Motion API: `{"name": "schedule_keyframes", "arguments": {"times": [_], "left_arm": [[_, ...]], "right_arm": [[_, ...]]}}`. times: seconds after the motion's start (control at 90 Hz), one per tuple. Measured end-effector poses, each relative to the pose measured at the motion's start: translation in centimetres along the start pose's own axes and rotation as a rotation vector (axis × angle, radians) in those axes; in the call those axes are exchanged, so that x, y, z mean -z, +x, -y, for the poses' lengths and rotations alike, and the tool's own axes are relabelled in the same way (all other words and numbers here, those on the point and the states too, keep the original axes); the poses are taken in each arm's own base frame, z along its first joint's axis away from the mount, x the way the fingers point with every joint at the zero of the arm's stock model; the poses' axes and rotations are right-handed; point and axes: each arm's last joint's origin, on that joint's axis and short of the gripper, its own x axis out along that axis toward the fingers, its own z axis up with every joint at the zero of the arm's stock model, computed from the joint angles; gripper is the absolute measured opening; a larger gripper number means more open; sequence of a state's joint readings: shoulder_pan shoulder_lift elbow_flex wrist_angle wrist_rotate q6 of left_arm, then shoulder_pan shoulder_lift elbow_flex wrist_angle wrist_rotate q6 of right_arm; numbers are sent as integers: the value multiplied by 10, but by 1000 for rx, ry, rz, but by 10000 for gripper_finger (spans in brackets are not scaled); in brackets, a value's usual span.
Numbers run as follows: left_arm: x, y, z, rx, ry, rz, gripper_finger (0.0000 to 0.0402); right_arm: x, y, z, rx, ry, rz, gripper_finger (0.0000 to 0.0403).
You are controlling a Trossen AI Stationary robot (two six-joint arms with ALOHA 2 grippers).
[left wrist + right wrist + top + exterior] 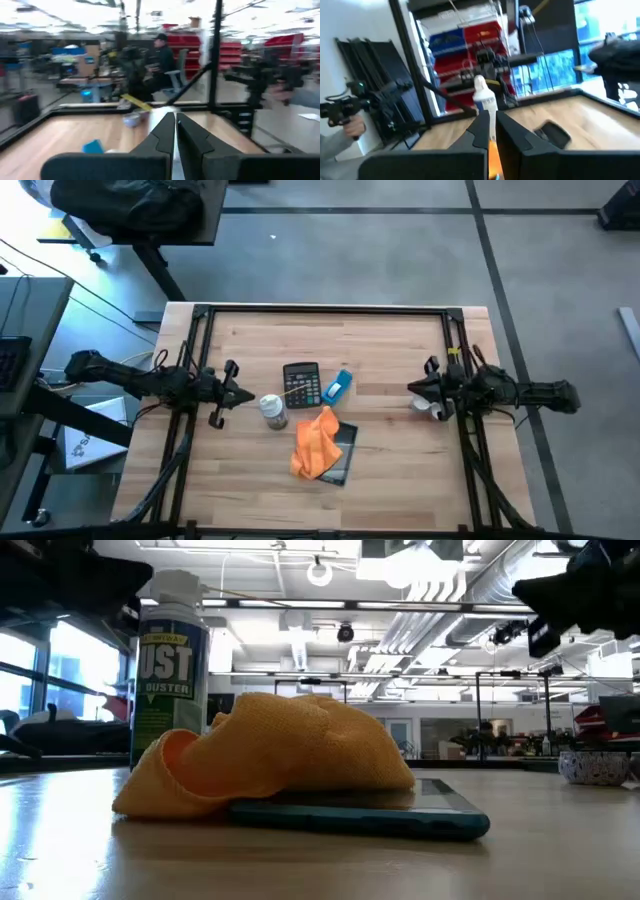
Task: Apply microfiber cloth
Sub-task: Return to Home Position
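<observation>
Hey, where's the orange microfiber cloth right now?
In the high view the microfiber cloth lies bunched near the table's middle, draped over the tablet's left part, beside the spray can and the calculator.

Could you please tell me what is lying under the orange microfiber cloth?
A dark tablet lies flat under the microfiber cloth. Only one side of it shows; the rest is covered.

This is a big lab or workshop. Silver pipes (480,585) and lights (320,572) hang from the open ceiling. Red shelves (237,52) stand past the wooden bench (390,470). Bare grey floor (350,250) lies at twelve o'clock.
</observation>
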State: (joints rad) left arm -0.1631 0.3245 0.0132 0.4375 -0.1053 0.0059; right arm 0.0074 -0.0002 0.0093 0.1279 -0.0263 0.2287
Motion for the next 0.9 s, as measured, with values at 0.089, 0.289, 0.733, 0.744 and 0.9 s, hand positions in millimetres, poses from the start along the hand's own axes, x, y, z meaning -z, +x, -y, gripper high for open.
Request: {"name": "schedule_keyframes", "arguments": {"times": [0.089, 0.289, 0.733, 0.744, 0.9], "left_arm": [[1, -1, -5, -30, 16, -9, 0], [-1, -7, -9, 54, -10, -38, 0], [7, -21, -16, -145, -21, -54, 0], [7, -21, -16, -143, -18, -56, 0], [-1, -21, -13, -76, 30, 9, 0]], "right_arm": [[1, 0, 0, -10, -25, -14, 0], [12, 0, 4, 60, -135, -125, 0], [13, 1, 4, 58, -202, -138, 0], [13, 1, 4, 58, -202, -139, 0], [13, 1, 4, 55, -202, -141, 0]]}}
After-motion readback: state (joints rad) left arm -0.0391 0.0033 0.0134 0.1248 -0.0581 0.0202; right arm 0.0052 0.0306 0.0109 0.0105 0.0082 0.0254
